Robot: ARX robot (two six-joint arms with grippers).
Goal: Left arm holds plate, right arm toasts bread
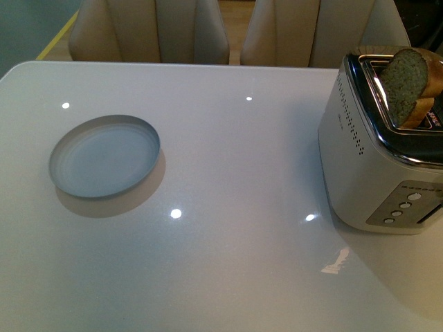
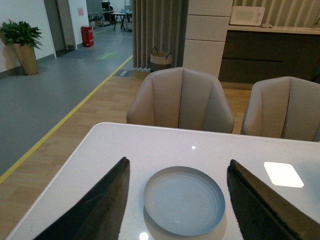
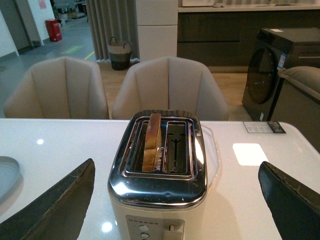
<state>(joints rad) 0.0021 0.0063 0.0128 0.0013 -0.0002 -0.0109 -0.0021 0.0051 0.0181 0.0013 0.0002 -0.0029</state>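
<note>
Dim, soft overhead light leaves small glare spots on the glossy table [image 1: 228, 173].

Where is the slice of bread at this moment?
The bread stands upright in one slot of the toaster, at the right side of the table in the front view, far from the plate on the left.

The bread [image 1: 407, 81] is half sunk in the toaster [image 1: 374, 173], which the frame edge crops.

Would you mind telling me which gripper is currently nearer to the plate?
Left. The left gripper is open with the plate lying between its jaws on the table. The right gripper is open around the toaster, with the plate off at the edge of its view.
</note>
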